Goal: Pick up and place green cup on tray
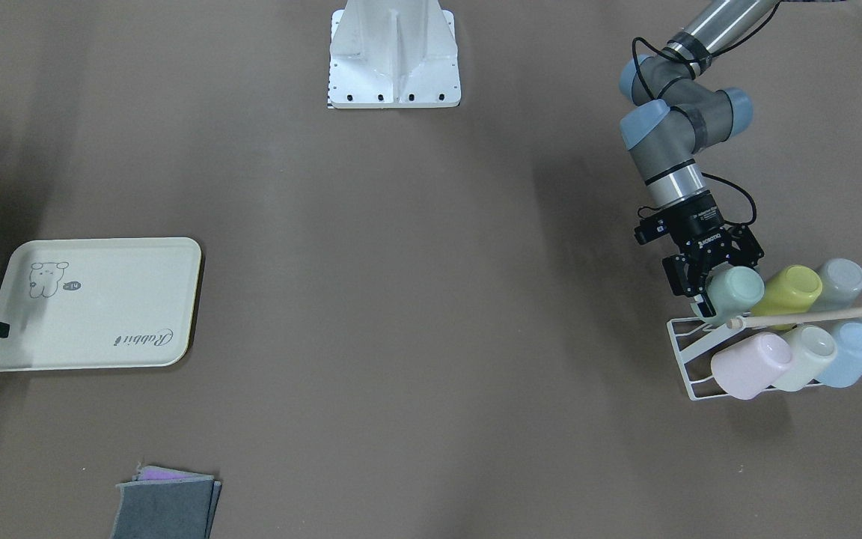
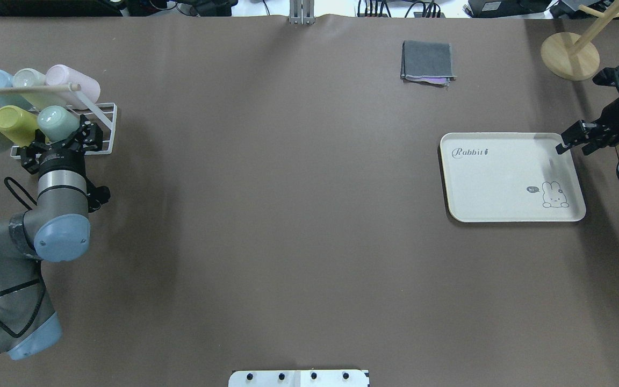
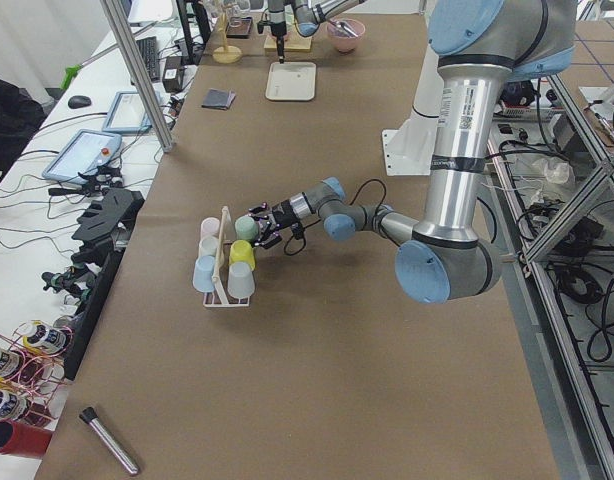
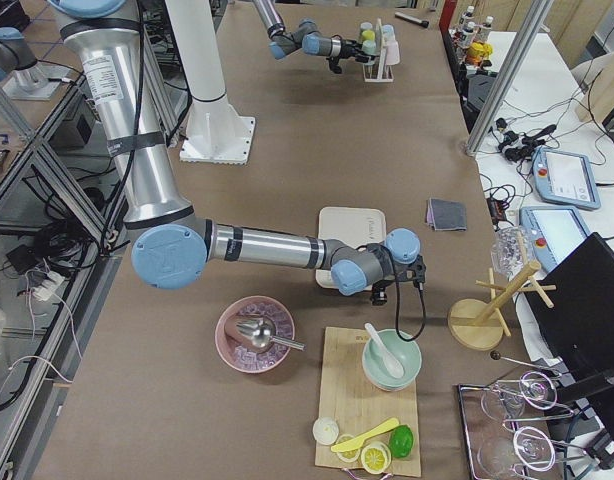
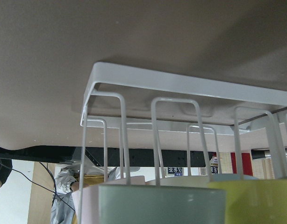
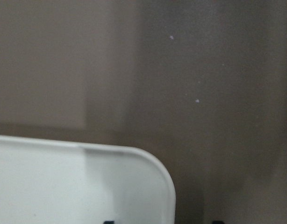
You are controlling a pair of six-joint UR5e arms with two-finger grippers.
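The green cup [image 5: 162, 205] hangs tilted on the white wire rack [image 5: 181, 84], with the left hand [image 2: 65, 137] spread open around its base. The hand should close squarely, then draw the cup straight off the prongs. The tray [image 2: 503, 188] lies well apart across the worktop [image 2: 288, 215], the right hand [image 2: 575, 144] open at its edge.

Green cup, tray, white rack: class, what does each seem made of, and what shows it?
Green cup: probably matte plastic; pastel colour, no glare.
Tray: likely smooth plastic or melamine; moulded rim, printed drawing.
White rack: seemingly painted metal wire; thin bent rods.
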